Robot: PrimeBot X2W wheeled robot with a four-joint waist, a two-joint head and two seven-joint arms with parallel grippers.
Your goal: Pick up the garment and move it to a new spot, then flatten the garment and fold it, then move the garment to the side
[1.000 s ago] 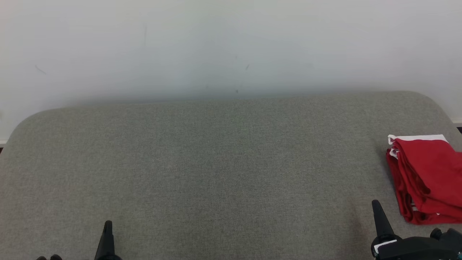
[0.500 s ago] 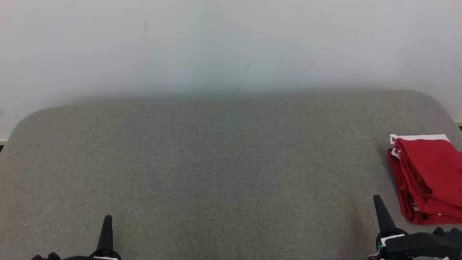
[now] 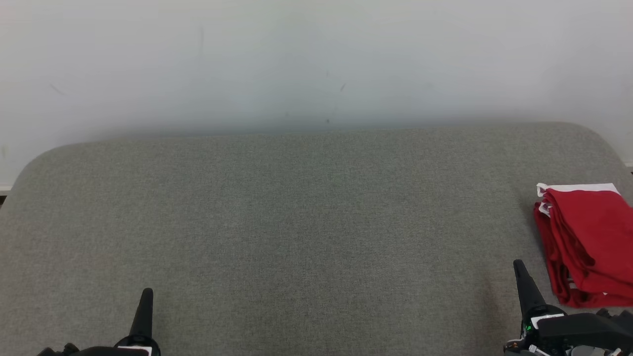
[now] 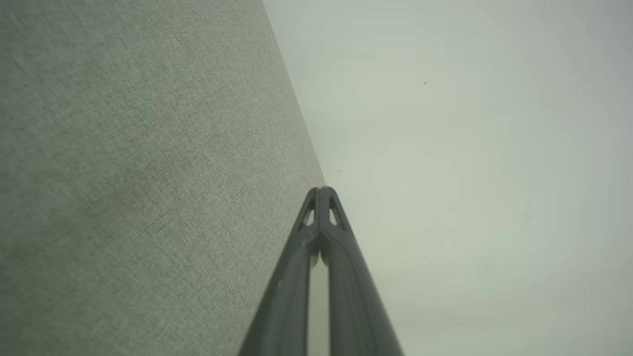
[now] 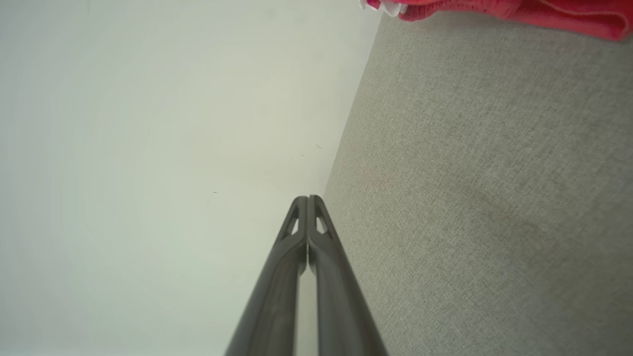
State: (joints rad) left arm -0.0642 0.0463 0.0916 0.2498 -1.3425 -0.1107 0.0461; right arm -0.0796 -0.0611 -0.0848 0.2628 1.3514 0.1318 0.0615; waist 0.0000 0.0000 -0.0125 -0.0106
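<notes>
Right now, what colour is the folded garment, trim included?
Red, with white trim along its far edge. The garment shows best in the head view.

Left gripper (image 3: 147,292) and right gripper (image 3: 517,263) edge forward, the right drawing up just beside the red garment (image 3: 588,237).

Red cloth garment (image 3: 588,242), grey woven matt upholstery (image 3: 296,222), smooth matt wall (image 3: 296,59)
</notes>
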